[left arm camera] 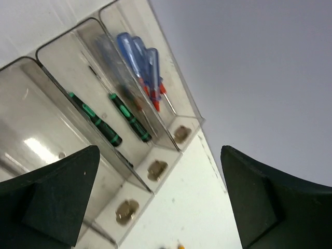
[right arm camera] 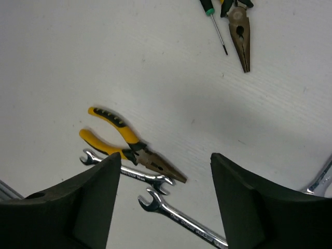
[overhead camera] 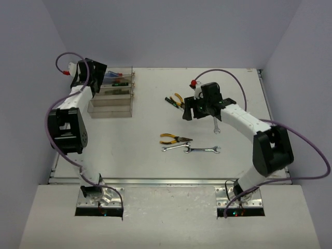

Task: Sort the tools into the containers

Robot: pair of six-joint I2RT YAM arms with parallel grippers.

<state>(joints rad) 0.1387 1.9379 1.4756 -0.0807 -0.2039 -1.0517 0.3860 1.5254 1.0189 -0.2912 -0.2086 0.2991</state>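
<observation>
A: Tools, where's everything?
B: Blue drivers are in the far bin, and two green drivers in the mid bin. Near bin looks empty. Out on the table: a loose driver just beside the far pliers. The near pliers lie up against two wrenches, w/ a 3rd wrench off to the side.
A: Grippers?
B: L gripper hangs over the bins, fingers wide apart, nothing btwn them. R gripper hovers by the far pliers' nose, also spread, empty.
A: Which step, then?
B: My read is drivers mostly binned, pliers & wrenches not started. R looks lined up for a pick.
A: Next move needs?
B: Prob. R goes back and left to the far pliers & loose driver. The near pliers' nose meets a wrench end, touching or on top, can't tell. A sloppy grab there could drag that wrench. After that it's a carry to an empty bin, and L would need to clear off the bins first.
</observation>
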